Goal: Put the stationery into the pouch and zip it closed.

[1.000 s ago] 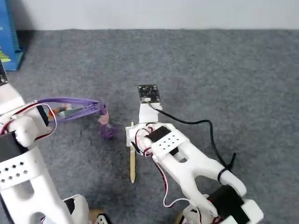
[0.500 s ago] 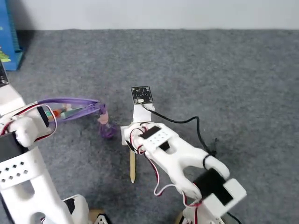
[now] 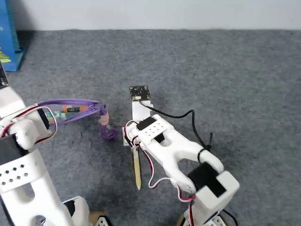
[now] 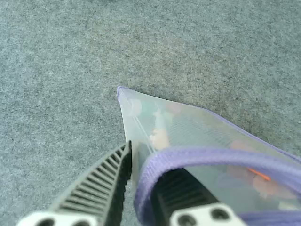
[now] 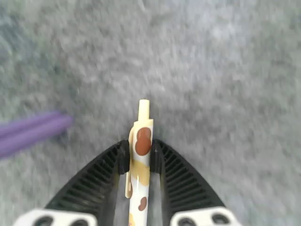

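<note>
- While the right pincer (image 5: 139,153) pinched the spotted pen (image 5: 142,136) between its fingers, the pen's long axis ran along those fingers, with one end projecting just past the fingertips.
- The left pincer (image 4: 141,162) was pressed together on the pouch (image 4: 197,127). One ribbed finger lay outside the clear wall and the other behind the purple rim (image 4: 207,155).
- From the right pincer the pouch lay off to one side, near but apart. A strip of purple showed beside the fingers in the right wrist view.
- Seen from the high view, the pouch stretched away from the left pincer toward the right arm, its long axis roughly crosswise to the pen. A purple zip pull (image 3: 107,131) hung at the end nearer the right pincer.
- By judgement, the coming move turned on this crosswise relation: the pen needed carrying sideways and its axis turning into line with the pouch mouth. The right pincer carried the pen, so that arm would travel while the left one steadied the pouch.
- The high view gave the gap between pen and pouch and the pen's length trailing behind the fingers. The left wrist view gave the grip on the wall and an orange-marked item (image 4: 258,174) inside. The right wrist view gave the pinch on the pen. How wide the mouth gaped could not be told.
</note>
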You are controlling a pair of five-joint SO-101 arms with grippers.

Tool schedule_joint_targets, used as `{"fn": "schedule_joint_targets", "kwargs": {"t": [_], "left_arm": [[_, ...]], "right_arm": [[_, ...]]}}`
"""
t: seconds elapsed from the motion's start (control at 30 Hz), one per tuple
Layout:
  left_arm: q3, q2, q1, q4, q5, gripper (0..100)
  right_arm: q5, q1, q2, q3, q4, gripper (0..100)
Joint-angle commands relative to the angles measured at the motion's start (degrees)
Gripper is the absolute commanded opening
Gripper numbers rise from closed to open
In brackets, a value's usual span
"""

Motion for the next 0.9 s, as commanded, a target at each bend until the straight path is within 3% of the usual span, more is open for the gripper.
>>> {"fn": "schedule_joint_targets", "kwargs": {"t": [0.0,0.47,0.73,0.87], "left_arm": [[-0.8,-2.3,2.5,0.1,-0.4,1],[-0.8,-2.3,12.2,0.5,-0.3,1],[-0.7,-1.9,13.9,0.5,0.8,1],[0.5,-1.9,13.9,0.2,0.8,1]], "right_arm": [[0.4,-0.3,-8.9,0.0,3.7,0.8],[4.3,7.5,-52.3,19.3,4.7,0.8],[6.0,5.5,-75.6,22.5,1.8,0.8],[6.0,0.7,-81.1,22.5,-2.8,0.8]]}}
